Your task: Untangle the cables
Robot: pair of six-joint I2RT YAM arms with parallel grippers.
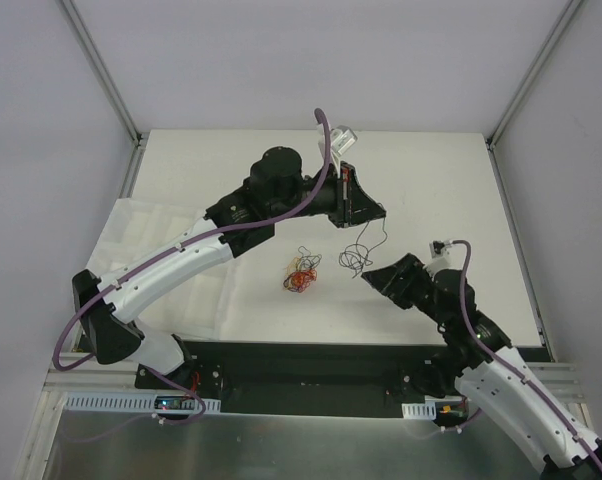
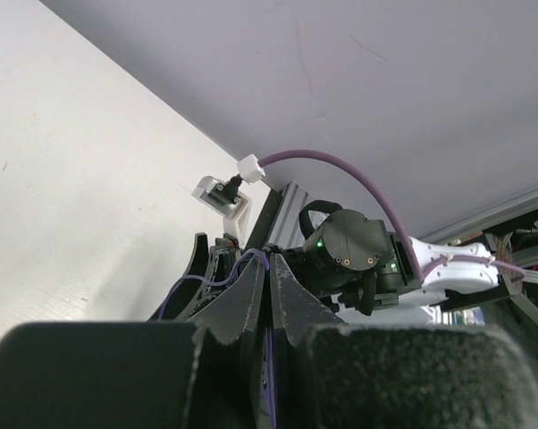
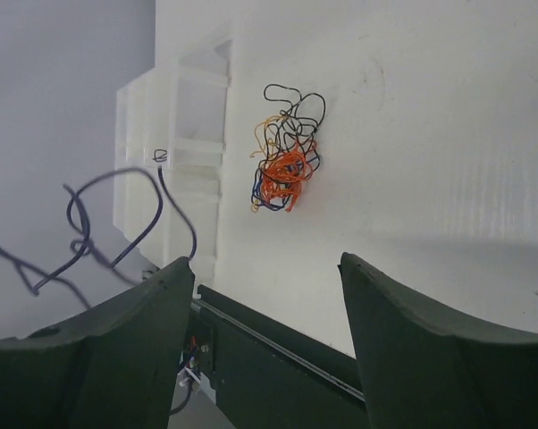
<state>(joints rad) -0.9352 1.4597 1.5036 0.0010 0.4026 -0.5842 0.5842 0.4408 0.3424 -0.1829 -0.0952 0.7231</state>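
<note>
- Left gripper, upper centre of the top view: clamped shut on one dark purple wire, dangling in loose curls toward the table.
- Right gripper, just right of centre in the top view: jaws apart, grasping nothing, tips just beside the lower curls of that wire.
- Knot of cables, mostly orange with black, blue and yellow strands: flat on the table at the centre of the frame, left of the dangling wire, apart from both grippers. Any link to the lifted wire too fine to tell.
- White compartment tray at the left edge of the table, beyond the knot: no part in this step.
- Step in hand, by the look of it: getting the single lifted wire clear and laid apart.
- Keep the left clamp firm against slipping of so thin a strand.
- Bring the right jaws around the free lower end, closing only with the strand between the pads.
- Draw slowly toward the right of the frame, away from the knot, to avoid catching it with the curls.
- Lay the wire down well apart from the knot.
</note>
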